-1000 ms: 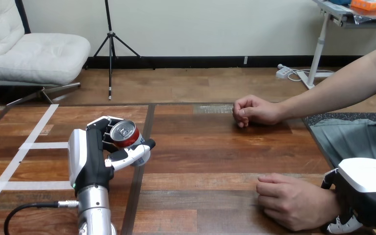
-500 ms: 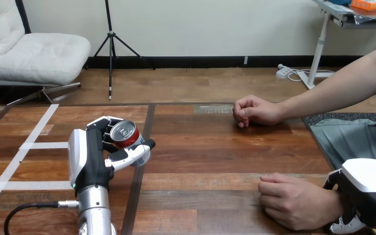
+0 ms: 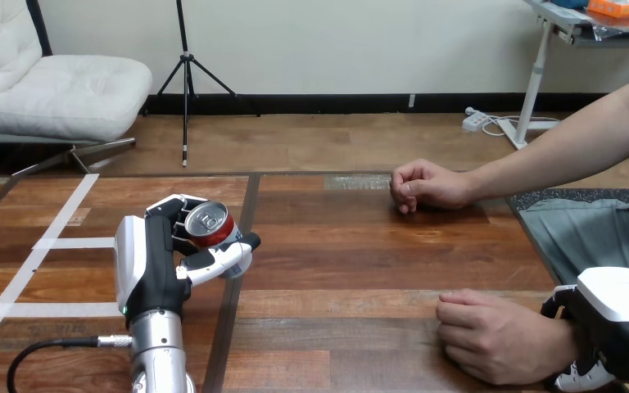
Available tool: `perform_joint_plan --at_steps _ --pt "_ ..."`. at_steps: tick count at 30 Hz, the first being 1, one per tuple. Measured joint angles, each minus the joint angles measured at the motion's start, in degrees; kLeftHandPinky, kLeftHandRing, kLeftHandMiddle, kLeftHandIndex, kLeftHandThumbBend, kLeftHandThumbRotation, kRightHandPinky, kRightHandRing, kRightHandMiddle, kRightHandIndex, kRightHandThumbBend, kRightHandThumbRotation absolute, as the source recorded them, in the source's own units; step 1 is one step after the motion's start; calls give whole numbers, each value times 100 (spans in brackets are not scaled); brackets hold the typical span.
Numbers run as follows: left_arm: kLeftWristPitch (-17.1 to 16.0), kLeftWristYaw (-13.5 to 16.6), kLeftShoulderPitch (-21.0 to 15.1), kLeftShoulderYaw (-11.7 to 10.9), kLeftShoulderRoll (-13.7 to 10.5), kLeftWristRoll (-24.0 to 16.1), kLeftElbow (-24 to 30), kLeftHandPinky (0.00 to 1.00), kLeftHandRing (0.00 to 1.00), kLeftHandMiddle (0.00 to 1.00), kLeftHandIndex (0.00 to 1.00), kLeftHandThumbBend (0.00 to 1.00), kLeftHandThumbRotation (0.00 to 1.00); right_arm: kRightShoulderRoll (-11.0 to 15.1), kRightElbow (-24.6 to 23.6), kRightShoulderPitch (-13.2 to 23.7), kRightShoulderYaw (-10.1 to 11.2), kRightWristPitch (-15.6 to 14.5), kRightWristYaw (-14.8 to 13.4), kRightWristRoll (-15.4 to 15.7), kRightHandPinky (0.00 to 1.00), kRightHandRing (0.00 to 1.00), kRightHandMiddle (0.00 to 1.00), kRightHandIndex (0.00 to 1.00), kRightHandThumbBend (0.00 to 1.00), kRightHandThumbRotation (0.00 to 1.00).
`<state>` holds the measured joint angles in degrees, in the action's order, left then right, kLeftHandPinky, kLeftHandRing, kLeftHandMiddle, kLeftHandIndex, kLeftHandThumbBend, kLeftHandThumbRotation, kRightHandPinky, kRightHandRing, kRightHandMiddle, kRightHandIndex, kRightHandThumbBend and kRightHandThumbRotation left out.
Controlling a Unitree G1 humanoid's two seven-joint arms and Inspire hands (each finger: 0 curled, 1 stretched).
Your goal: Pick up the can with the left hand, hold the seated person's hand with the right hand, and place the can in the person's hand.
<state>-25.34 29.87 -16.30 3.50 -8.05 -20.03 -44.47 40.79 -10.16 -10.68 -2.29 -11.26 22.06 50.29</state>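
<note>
Can (image 3: 209, 223) in left hand (image 3: 151, 262) over table (image 3: 336, 270)

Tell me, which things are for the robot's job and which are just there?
For the job: can, gripped in the left hand; right hand, beside the person's nearer hand.
Just there: the person's farther hand, fisted on the table; white tape strips.
</note>
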Motion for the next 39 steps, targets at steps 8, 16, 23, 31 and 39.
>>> perform_joint_plan --at_steps 8,16,23,31,39 --pt "0 2 0 0 1 -7 0 38 42 46 48 63 0 0 -51 -46 1 -41 -1 12 50 68 75 76 74 0" --pt "0 2 0 -1 2 -6 0 39 42 46 48 62 0 3 -73 -66 1 -62 -7 33 41 57 72 74 77 0" --pt "0 2 0 -2 2 6 0 39 42 46 48 62 0 16 -44 -99 2 40 -172 24 33 45 57 64 79 0" --pt "0 3 0 -1 2 2 0 38 42 46 48 62 0 18 102 -104 4 219 -432 -25 23 32 41 55 79 0" --pt "0 3 0 -2 2 6 0 39 42 46 48 62 0 18 191 -67 10 271 -522 -83 29 38 45 50 75 0"
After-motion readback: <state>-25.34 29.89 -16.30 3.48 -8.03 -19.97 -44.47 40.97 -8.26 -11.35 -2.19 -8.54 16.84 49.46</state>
